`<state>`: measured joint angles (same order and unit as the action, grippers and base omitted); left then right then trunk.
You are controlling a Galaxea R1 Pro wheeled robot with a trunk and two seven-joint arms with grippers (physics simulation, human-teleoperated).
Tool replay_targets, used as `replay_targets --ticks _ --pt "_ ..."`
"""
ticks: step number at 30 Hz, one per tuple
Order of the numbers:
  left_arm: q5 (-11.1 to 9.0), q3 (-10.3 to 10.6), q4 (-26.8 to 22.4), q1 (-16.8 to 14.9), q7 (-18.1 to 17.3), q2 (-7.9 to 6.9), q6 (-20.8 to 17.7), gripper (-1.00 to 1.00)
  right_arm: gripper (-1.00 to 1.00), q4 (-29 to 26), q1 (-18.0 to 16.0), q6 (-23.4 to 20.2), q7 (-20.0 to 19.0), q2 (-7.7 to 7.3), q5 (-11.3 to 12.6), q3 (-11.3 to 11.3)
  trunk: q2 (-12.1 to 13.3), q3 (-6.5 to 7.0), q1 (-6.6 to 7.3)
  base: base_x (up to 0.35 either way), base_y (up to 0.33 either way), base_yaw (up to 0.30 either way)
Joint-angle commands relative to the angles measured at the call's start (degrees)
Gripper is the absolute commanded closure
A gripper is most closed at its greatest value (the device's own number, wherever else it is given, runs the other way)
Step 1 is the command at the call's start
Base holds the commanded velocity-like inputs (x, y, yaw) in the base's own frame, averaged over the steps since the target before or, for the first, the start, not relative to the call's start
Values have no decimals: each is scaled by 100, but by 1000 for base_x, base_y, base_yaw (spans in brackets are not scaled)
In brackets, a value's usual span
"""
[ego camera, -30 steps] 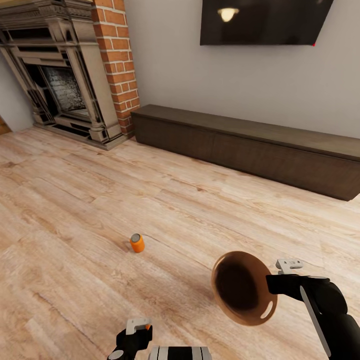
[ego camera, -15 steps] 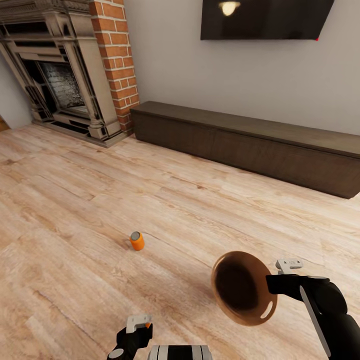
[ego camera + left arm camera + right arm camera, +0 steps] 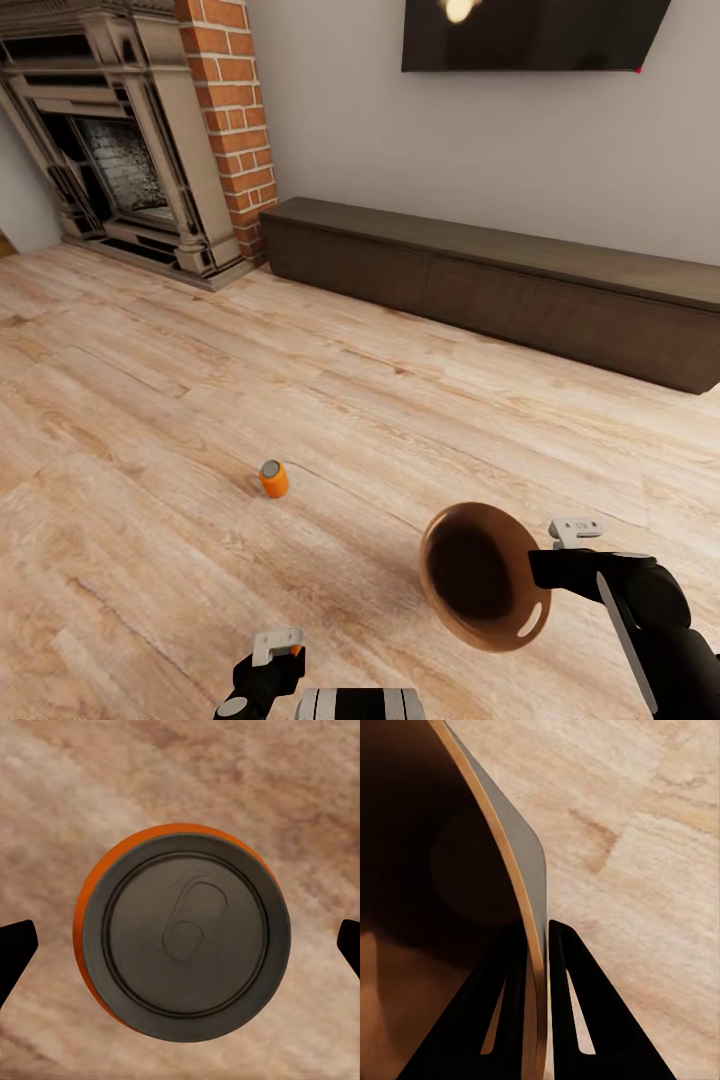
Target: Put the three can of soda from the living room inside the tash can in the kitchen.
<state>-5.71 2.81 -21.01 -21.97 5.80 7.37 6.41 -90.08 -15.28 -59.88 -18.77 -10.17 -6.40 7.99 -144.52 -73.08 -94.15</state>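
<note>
— At five o'clock in the head view, what does the right gripper (image 3: 548, 566) hold?

— It is clamped on the rim of the tash can (image 3: 484, 576). The can is lifted off the wood floor (image 3: 400, 430) and tipped on its side, so its copper-brown inside faces the camera. The right arm (image 3: 640, 610) comes in from the four o'clock corner, with the forearm bent toward the centre.

— Does the right wrist view show more?

— Yes. There the two dark fingers (image 3: 585, 1020) lie close together, one inside the can and one outside, with the thin rim of the tash can (image 3: 521, 881) pinched between them. The pale grey outer wall also shows there, which the head view hides.

— And the left gripper (image 3: 268, 672)?

— It sits at six o'clock in the head view, low at the edge, with a bit of orange beside its fingers. In the left wrist view an orange soda can (image 3: 182, 937) is seen from above, with its dark grey top and pull tab, and the floor behind it. The two fingertips (image 3: 15, 952) stand at nine and three o'clock, apart from the can's sides. I cannot tell whether the fingers press it lower down.

— Where is the other can?

— A second orange soda can (image 3: 273, 478) lies on the floor at about seven o'clock from the centre of the head view, well apart from both grippers. Farther off, at eleven o'clock, stands the brick fireplace (image 3: 150, 140). At two o'clock a long dark cabinet (image 3: 500, 285) is under the wall TV (image 3: 530, 35).
</note>
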Motion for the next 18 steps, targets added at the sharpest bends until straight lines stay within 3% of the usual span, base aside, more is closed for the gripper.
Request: replay_targets --ticks 1,13,14,18 --pt "0 0 0 0 0 0 0 -100 100 -1 -2 -12 -39 2 104 0 0 0 0 0 0 0" --pt "0 0 -5 0 0 -4 0 -100 100 -1 -2 -12 -39 5 104 0 0 0 0 0 0 0" --pt "0 0 -6 0 0 -6 0 100 100 -1 -2 -12 -39 5 104 0 0 0 0 0 0 0" --pt "0 0 -8 0 -1 -7 3 100 100 -1 -2 -12 -39 6 104 0 0 0 0 0 0 0"
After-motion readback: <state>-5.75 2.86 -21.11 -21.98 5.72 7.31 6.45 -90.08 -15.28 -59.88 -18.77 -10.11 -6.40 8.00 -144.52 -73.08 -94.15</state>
